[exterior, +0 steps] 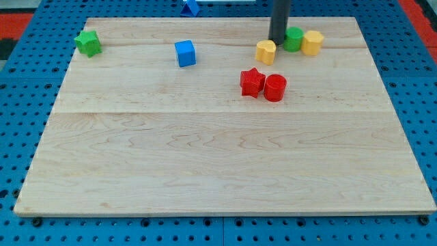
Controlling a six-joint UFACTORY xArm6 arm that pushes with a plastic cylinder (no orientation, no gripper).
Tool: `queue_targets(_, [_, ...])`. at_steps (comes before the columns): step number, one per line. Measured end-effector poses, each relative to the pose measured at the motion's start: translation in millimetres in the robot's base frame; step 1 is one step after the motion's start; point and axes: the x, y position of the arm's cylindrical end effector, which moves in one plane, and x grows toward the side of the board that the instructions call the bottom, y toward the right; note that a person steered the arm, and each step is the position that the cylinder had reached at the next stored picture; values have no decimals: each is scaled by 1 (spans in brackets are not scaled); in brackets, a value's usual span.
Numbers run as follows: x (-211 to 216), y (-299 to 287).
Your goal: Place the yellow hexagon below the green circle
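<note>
The green circle [293, 39] sits near the view's top, right of centre. A yellow block that looks like the hexagon [312, 42] touches its right side. A second yellow block [266, 51], its shape unclear, lies just left of and slightly below the green circle. My tip [278, 42] stands between this second yellow block and the green circle, touching or nearly touching both. The rod rises out of the view's top.
A red star [252, 82] and a red circle [274, 88] sit together below the yellow blocks. A blue cube [185, 53] lies at top centre-left and a green star [88, 42] at top left. Another blue block [192, 7] lies beyond the wooden board's [218, 171] top edge.
</note>
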Motion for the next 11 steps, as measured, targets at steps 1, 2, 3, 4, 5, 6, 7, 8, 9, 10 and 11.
queue_targets(1, [-11,0])
queue_targets(2, [-20,0])
queue_targets(3, [-48,6])
queue_targets(4, [-62,63])
queue_targets(5, [-34,103])
queue_targets(6, [3,110])
queue_targets(7, [9,74])
queue_targets(8, [10,81])
queue_targets(9, [22,66])
queue_targets(10, [22,65])
queue_targets(11, [22,51])
